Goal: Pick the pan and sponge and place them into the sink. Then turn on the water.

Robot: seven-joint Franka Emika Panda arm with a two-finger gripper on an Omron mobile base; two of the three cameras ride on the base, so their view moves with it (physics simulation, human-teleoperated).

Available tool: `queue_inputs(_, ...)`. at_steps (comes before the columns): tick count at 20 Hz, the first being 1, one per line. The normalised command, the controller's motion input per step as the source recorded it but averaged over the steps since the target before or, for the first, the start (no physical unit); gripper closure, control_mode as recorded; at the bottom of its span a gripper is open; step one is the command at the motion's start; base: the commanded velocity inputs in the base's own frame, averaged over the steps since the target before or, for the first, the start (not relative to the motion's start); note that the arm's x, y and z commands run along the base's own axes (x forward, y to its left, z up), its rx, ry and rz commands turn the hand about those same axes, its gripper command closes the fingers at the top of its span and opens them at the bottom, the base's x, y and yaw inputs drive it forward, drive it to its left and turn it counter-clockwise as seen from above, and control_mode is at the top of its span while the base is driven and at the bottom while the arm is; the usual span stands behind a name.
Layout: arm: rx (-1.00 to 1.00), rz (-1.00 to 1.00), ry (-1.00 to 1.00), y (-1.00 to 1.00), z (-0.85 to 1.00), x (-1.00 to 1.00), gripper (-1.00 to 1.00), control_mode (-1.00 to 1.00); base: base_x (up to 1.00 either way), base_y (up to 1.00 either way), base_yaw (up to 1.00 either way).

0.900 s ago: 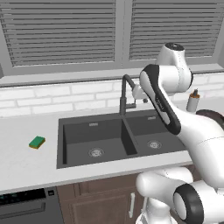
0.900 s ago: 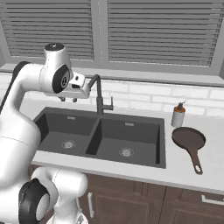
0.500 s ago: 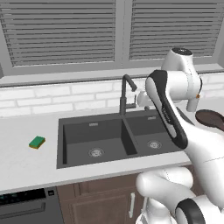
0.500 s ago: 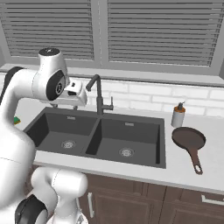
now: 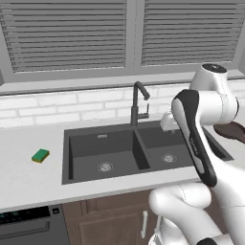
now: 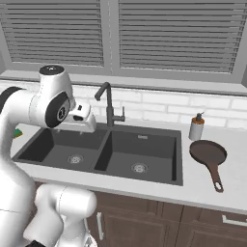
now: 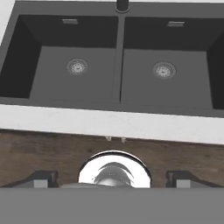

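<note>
The sink (image 5: pixel 143 148) sits in the pale bench (image 5: pixel 28 177) below the shuttered window, both basins bare, each with a round silver drain. The dark faucet (image 5: pixel 138 103) rises behind the divider between the basins, and no stream falls from its spout. The sponge (image 5: pixel 40 155) lies on the bench to the left of the sink, well apart from it. The pan (image 6: pixel 208 153) lies on the bench to the right of the sink, near its rim, handle pointing toward the front edge; a soap bottle (image 6: pixel 196 127) stands just behind it. The arm's hand (image 6: pixel 81 118) hangs above the sink near the faucet. In the hand view the two finger tips (image 7: pixel 41 178) stand far apart at the bottom corners, so the jaws are wide apart with nothing between them, and the camera looks down over the bench's front edge at both basins and the brown cabinet front (image 7: pixel 52 148) beneath.
</note>
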Motion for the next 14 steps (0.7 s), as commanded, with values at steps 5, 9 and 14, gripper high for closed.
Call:
queue_inputs(5, 0.0, -0.01, 0.03, -0.71, -0.35, -0.05, -1.0, -1.0, 0.0, 0.0, 0.0)
queue_inputs(9, 0.0, -0.02, 0.02, -0.9, -0.41, 0.0, -1.0, -1.0, 0.0, 0.0, 0.0)
queue_inputs(14, 0.02, -0.01, 0.08, -0.99, -0.35, 0.09, -1.0, -1.0, 0.0, 0.0, 0.0)
